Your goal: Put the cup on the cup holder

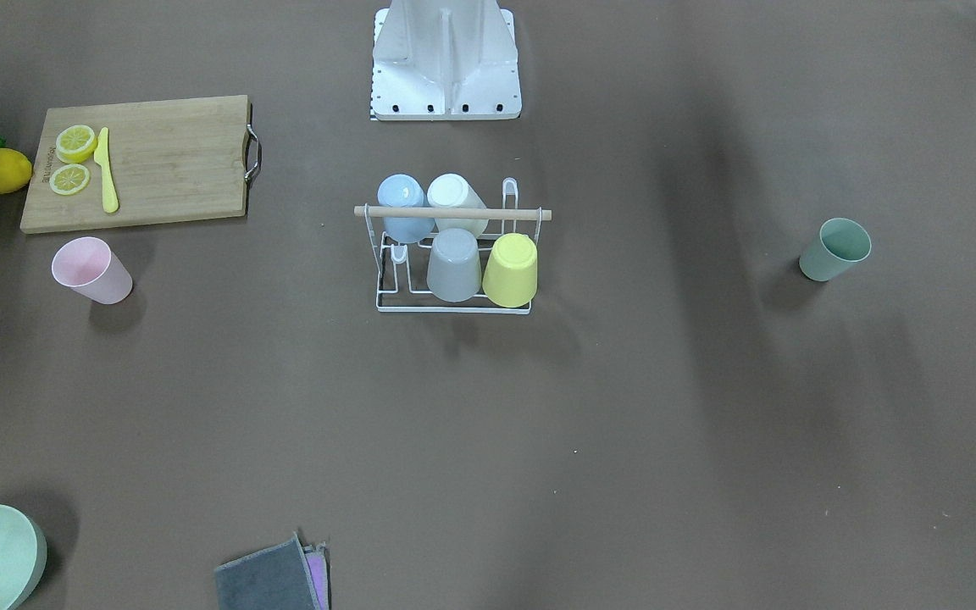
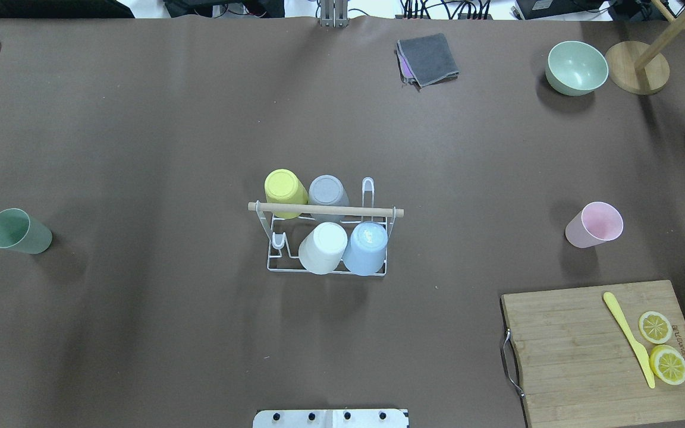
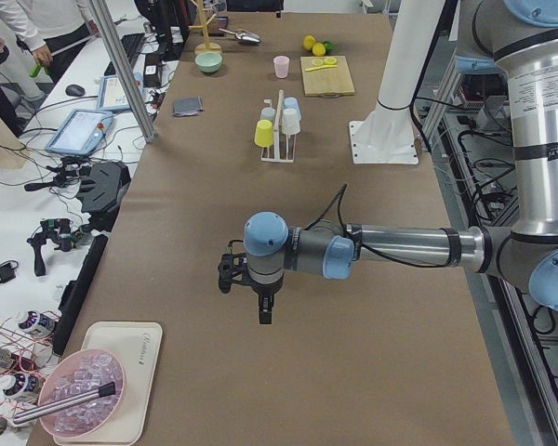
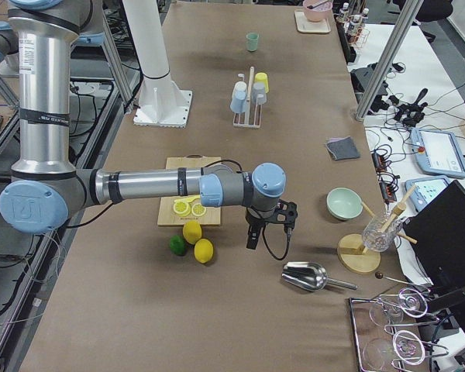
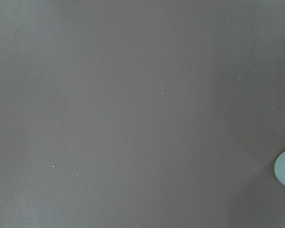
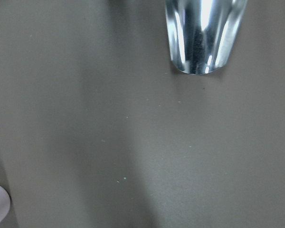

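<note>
Overhead exterior: wire cup holder [image 2: 374,211], tapered pink cup [image 2: 594,224].

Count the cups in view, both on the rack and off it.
6. Four sit inverted on the rack: yellow, grey, white, blue. The pink cup stands upright near the cutting board; the green cup stands alone on the robot's left. None looks hidden.

I can read no text with certainty. The cutting board [image 2: 586,351] carries a small dark printed mark at its edge, beside the lemon slices [image 2: 669,364], but the letters are too small for me.
</note>
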Tool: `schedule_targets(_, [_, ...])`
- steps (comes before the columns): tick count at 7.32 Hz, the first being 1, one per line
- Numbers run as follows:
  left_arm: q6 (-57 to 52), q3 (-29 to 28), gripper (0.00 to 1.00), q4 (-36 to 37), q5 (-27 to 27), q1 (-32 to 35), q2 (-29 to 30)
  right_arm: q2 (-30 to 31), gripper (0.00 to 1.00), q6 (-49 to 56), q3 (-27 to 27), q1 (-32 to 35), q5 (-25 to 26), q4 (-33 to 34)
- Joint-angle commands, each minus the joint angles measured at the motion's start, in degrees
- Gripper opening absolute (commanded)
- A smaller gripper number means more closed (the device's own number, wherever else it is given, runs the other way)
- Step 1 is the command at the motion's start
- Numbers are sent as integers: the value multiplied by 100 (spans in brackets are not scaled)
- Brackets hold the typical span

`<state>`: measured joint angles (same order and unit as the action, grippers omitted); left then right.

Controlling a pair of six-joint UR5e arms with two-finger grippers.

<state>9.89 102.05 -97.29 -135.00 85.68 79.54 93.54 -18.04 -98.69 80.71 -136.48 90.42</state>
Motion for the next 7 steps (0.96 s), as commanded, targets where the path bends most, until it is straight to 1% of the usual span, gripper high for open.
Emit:
schedule_targets(1, [21,-9,98,26,17,-24,358,-613,98,-129,138,-388,-54,446])
schedule_targets(2, [74,-27,98,157,17,-77,760,-1009,98,-121,174,-528,-80,955])
schedule_targets(3, [152,-79,98,428,104,-286,1165,-1309,98,-112,322,-643,-81,1203])
schedule_targets(4, [171,-254,98,787,375,-523,1752,-1616,98,-112,524,-653,-116,1423])
schedule_targets(6, [241,-640,98,1061,395,-640,2466,-2092,98,-103,937,-810,-395,1880])
schedule_targets(7, [276,-851,98,1376,395,-683,2896,-2224,98,-59,1087,-924,-414,2022])
